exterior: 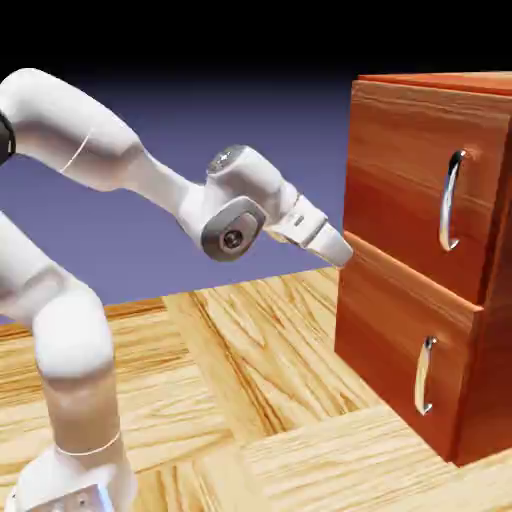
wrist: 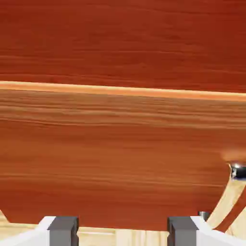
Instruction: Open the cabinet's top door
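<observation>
The reddish-brown cabinet (exterior: pixel 495 330) stands at the exterior view's right. Its top door (exterior: pixel 395 170) is flush and carries a long curved silver handle (exterior: pixel 451 200). My gripper (exterior: pixel 340 247) is at the cabinet's left front edge, level with the seam between the two doors and well left of the handle. The hand view is filled by glossy wood (wrist: pixel 120 153) crossed by a light seam (wrist: pixel 120 90). A bit of silver metal (wrist: pixel 237 171) shows at its right edge. My gripper (wrist: pixel 123 230) is open, and nothing lies between the grey fingertips (wrist: pixel 63 229).
The shorter lower door (exterior: pixel 385 350) has a small silver handle (exterior: pixel 425 375). The wooden table top (exterior: pixel 250 400) spreads below the arm, and the white arm (exterior: pixel 90 150) rises from the lower left.
</observation>
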